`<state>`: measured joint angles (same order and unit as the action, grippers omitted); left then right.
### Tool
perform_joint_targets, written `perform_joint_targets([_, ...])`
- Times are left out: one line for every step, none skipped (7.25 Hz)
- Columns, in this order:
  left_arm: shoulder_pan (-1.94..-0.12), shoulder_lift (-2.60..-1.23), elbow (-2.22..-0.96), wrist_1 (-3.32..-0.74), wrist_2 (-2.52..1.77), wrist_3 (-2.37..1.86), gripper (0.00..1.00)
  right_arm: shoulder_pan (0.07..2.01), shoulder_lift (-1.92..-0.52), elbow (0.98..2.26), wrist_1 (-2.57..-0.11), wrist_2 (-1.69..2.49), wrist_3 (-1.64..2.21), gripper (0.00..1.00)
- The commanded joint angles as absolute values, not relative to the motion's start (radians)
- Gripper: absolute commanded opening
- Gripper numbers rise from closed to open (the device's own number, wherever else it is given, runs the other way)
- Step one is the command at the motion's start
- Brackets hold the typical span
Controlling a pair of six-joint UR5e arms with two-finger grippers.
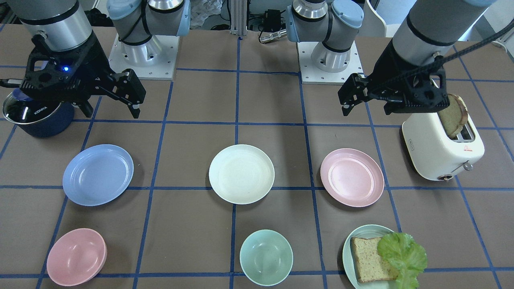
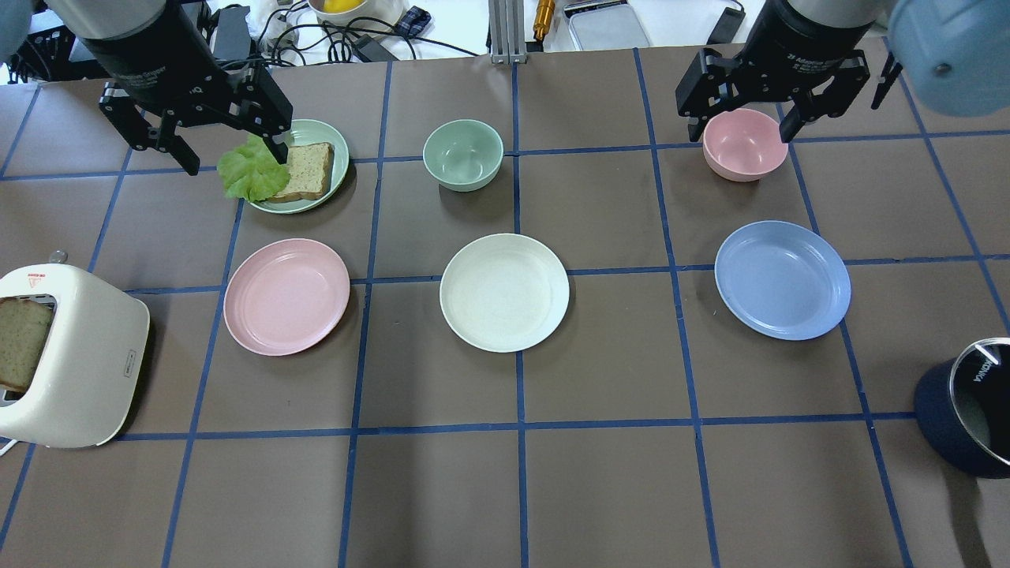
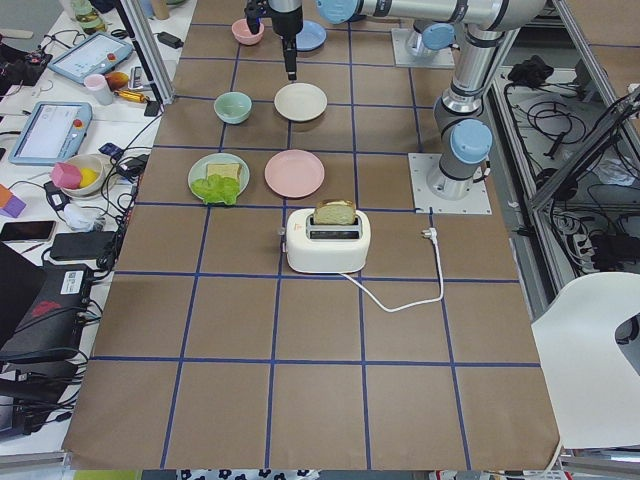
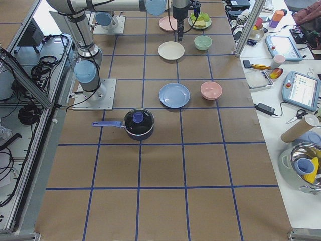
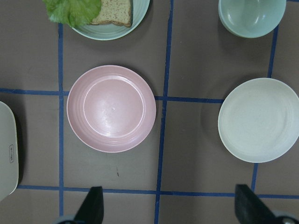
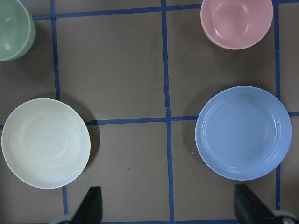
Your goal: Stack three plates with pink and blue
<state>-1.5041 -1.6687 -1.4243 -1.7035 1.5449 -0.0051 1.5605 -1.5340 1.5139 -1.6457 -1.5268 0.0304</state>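
Three plates lie in a row across the middle of the brown, blue-taped table [image 2: 600,473]. The pale pink plate [image 2: 286,297] is on the robot's left, the cream-white plate [image 2: 504,292] in the centre and the light blue plate [image 2: 783,279] on its right. All three sit flat and well apart, and none is stacked on another.

The left gripper [image 2: 234,158] hangs raised above the table on the pink plate's side, its jaws spread wide and holding nothing. The right gripper [image 2: 740,130] hangs likewise on the blue plate's side, jaws equally wide and empty-handed.

Beyond the row, on the side away from the robot, stand a pale green plate [image 2: 323,130] carrying bread and lettuce, a mint bowl [image 2: 462,154] and a pink bowl [image 2: 744,143]. A cream toaster [image 2: 79,355] with a bread slice [image 2: 22,339] in its slot sits at the robot's left end of the table. A dark blue lidded pot [image 2: 966,410] sits at the right end.
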Motion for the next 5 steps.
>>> perform_joint_targets([-1.505,-1.701,-1.574,-1.58,1.545,0.001,0.95,1.557,-1.534,1.516,-1.644,-1.529,0.029,1.0])
perform_joint_targets([-1.505,-1.71,-1.703,-1.424,1.546,0.003,1.0,1.557,-1.534,1.516,-1.646,-1.529,0.026,1.0])
perform_joint_targets([-1.506,-1.719,-1.832,-1.241,1.546,0.009,1.0,1.559,-1.534,1.516,-1.644,-1.528,0.026,1.0])
perform_joint_targets([-1.512,-1.726,-1.912,-1.139,1.546,0.038,1.0,1.557,-1.534,1.516,-1.646,-1.529,0.023,1.0])
perform_joint_targets([-1.52,-1.752,-1.98,-1.015,1.546,0.069,1.0,1.557,-1.534,1.519,-1.643,-1.529,0.025,1.0])
